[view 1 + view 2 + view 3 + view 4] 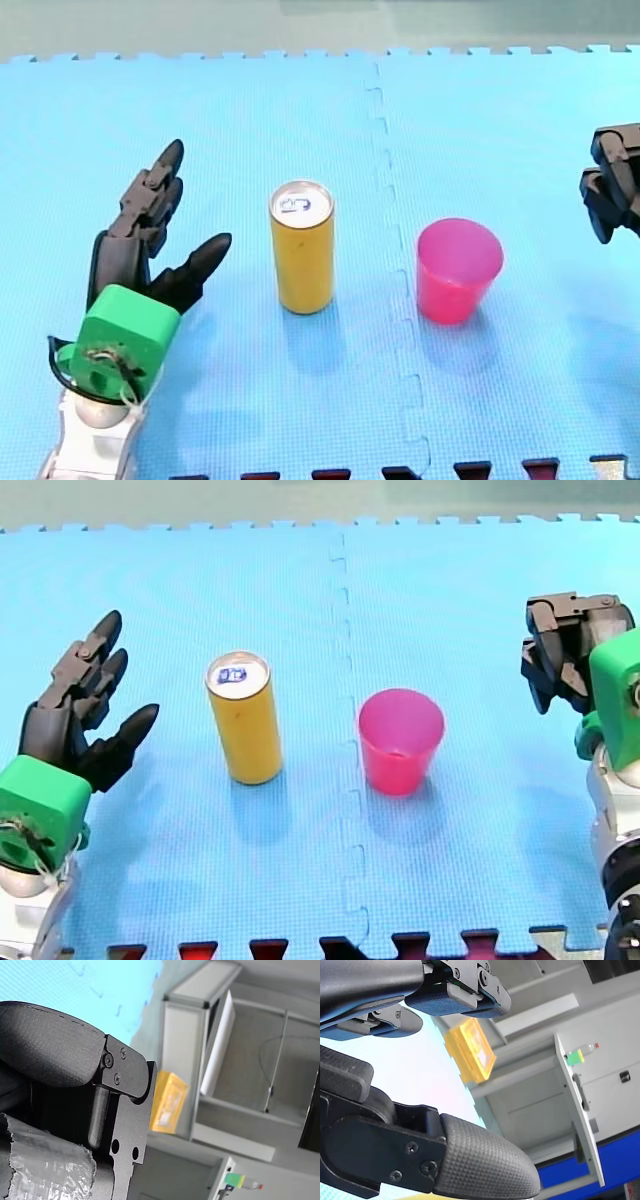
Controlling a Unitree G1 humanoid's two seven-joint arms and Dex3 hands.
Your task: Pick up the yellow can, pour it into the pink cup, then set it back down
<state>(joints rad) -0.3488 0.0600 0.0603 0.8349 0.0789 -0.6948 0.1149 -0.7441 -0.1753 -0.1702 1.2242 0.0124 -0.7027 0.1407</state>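
Note:
A yellow can (pixel 302 255) with a silver top stands upright near the middle of the blue foam mat (pixel 300 120). To its right, a short gap away, stands the pink cup (pixel 457 272), upright with its mouth up. My left hand (pixel 190 205) is open and hovers left of the can, apart from it, palm turned toward it. At the far right, beyond the cup, my right hand (pixel 555 655) hangs with its fingers curled and holds nothing.
A jagged seam (pixel 395 200) in the mat runs front to back between can and cup. The mat's toothed far edge (pixel 300 55) meets a grey floor. In the wrist views, a yellow box (pixel 167 1102) and grey cabinets (pixel 560 1085) stand beyond the mat.

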